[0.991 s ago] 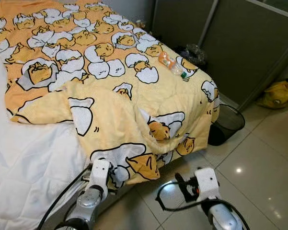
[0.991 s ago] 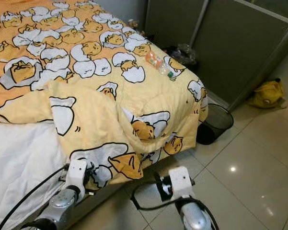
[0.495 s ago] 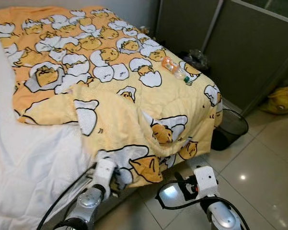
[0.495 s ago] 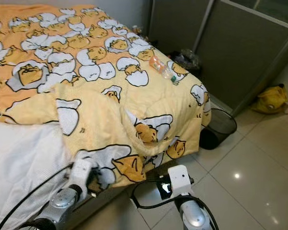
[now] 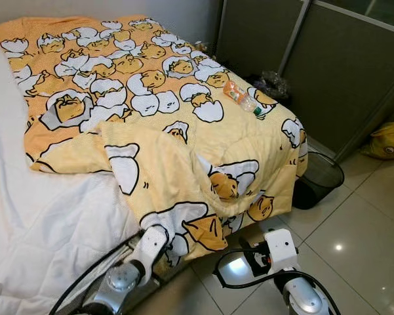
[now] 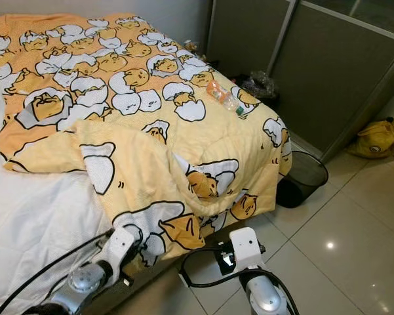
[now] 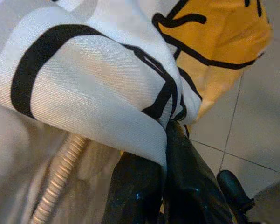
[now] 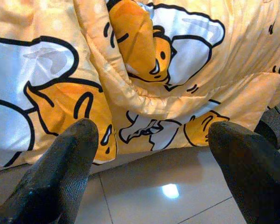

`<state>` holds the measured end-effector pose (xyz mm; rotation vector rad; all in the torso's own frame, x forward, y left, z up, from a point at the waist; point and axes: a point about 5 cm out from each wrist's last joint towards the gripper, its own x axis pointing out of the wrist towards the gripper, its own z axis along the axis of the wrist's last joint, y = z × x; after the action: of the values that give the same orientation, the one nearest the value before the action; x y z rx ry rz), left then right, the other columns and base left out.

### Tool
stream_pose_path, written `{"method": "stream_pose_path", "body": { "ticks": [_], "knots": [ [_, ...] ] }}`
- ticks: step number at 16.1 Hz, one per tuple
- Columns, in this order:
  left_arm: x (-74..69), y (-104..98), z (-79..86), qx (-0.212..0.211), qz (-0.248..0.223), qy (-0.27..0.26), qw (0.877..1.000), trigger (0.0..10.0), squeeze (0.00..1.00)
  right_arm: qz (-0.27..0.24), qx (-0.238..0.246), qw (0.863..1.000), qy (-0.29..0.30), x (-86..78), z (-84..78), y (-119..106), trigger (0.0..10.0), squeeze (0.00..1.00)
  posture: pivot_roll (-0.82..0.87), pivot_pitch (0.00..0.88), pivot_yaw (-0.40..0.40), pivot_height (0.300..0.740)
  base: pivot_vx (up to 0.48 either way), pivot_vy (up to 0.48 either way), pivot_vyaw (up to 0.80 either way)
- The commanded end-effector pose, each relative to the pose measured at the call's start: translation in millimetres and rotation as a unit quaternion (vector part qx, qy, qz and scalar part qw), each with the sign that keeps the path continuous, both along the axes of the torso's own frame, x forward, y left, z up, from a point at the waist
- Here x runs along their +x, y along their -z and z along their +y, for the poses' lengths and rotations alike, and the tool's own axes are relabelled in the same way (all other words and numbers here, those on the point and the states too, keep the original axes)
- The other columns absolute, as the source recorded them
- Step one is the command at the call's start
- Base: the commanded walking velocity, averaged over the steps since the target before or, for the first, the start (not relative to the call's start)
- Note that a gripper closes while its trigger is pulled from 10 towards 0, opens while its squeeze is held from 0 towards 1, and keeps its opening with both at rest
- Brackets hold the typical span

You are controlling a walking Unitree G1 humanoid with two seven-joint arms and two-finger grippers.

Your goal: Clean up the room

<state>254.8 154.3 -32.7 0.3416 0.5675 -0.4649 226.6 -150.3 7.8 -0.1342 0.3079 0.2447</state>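
Note:
A yellow quilt point(image 5: 183, 151) printed with egg cartoons covers the bed and hangs crumpled over its foot corner. My left gripper point(image 7: 162, 148) is low at that corner, shut on the quilt's hanging white edge point(image 7: 107, 93); the head views show it under the fold point(image 5: 158, 237). My right gripper point(image 8: 153, 158) hovers open above the tiled floor, its fingers point(image 8: 60, 177) wide apart and facing the draped quilt, not touching it. A plastic bottle point(image 5: 241, 98) with an orange label lies on the quilt near the far right edge.
A bare white sheet point(image 5: 46, 216) lies on the bed's left side. A black mesh bin point(image 5: 322, 178) stands on the floor by the bed's corner. A yellow bag point(image 5: 388, 139) sits at the grey wardrobe doors point(image 5: 341, 72). Dark clutter point(image 5: 272, 84) lies behind the bed.
The whole picture has shifted down and right, so the camera has moved. Both arms keep their places at the foot of the bed, the left still on the quilt.

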Motion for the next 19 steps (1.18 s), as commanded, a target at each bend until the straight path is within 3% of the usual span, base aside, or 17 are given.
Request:
{"method": "stream_pose_path", "body": {
  "ticks": [1,5,9,12,13,15,17,19],
  "knots": [
    [-3.1,1.6,-4.7,-0.012,0.003,0.009,1.0,10.0,0.0,0.004,-0.004,1.0,0.001,-0.9,-4.7,2.5,10.0,0.0,0.06,0.075,-0.069,0.74,0.0,0.0,0.0],
    [-6.1,3.8,-9.8,-0.014,0.006,0.016,1.0,10.0,0.0,0.006,-0.006,1.0,0.0,-1.3,-5.8,3.5,10.0,0.0,0.06,0.077,-0.072,0.74,-0.137,0.0,0.0],
    [-22.4,13.4,-35.0,-0.023,0.039,0.098,0.994,10.0,0.0,0.009,-0.008,1.0,-0.004,-2.2,-6.7,4.9,10.0,0.0,0.05,0.077,-0.075,0.74,-0.212,0.0,0.0],
    [-26.0,15.3,-47.4,-0.033,0.049,0.111,0.992,10.0,0.0,0.009,-0.009,1.0,-0.005,-1.7,-8.1,4.5,10.0,0.0,0.05,0.077,-0.077,0.74,0.0,0.0,0.0],
    [-28.9,15.9,-54.7,-0.035,0.054,0.136,0.989,10.0,0.0,0.009,-0.01,1.0,-0.005,-1.6,-8.6,4.6,10.0,0.0,0.04,0.077,-0.079,0.74,0.0,0.0,0.0],
    [-45.9,23.3,-76.6,-0.046,0.11,0.214,0.969,10.0,0.0,0.013,-0.012,1.0,-0.012,-2.4,-9.5,5.2,10.0,0.0,0.04,0.077,-0.085,0.74,0.0,0.0,0.0],
    [-57.4,27.6,-92.0,-0.073,0.165,0.236,0.955,10.0,0.0,0.014,-0.015,1.0,-0.017,-3.1,-10.3,5.2,10.0,0.0,0.03,0.077,-0.089,0.74,0.0,0.0,0.0],
    [-65.2,29.0,-103.6,-0.081,0.19,0.261,0.943,10.0,0.0,0.014,-0.018,1.0,-0.018,-3.7,-12.3,4.9,10.0,0.0,0.02,0.075,-0.093,0.74,0.0,0.0,0.0]
  ]
}}
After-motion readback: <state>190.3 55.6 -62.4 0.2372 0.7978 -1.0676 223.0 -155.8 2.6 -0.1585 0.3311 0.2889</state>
